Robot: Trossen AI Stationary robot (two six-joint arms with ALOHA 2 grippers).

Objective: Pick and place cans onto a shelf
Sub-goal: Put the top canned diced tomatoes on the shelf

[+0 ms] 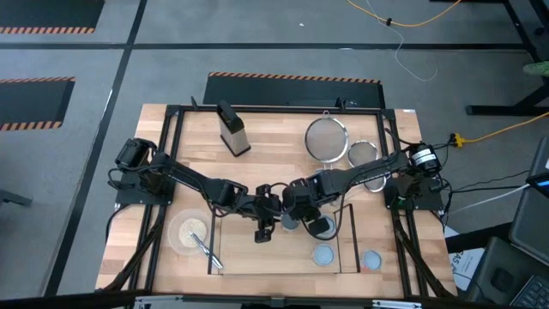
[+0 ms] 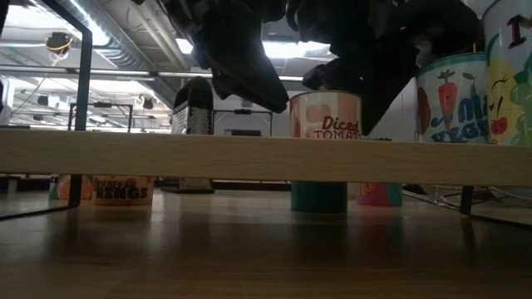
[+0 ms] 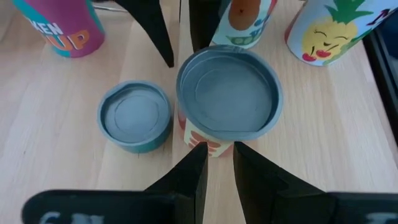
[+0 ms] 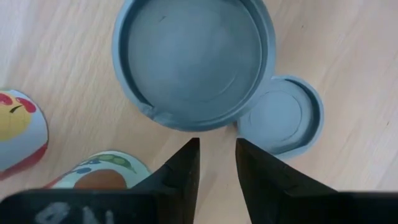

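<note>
I've got both grippers over the tomato can (image 3: pixel 229 99) standing on the shelf (image 2: pixel 266 159), table centre. Left gripper (image 3: pixel 217 152) and right gripper (image 4: pixel 216 149) fingers narrow, holding nothing. Placement looks done; next, retreat toward 12 o'clock.

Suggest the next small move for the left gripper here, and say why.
Probably shift the left gripper sideways over the teal can and open wider. The tomato can ahead already stands on the shelf, ungripped, with the right gripper above it too; the teal can sits on the table, and the fingers' gap looks narrower than it.
</note>
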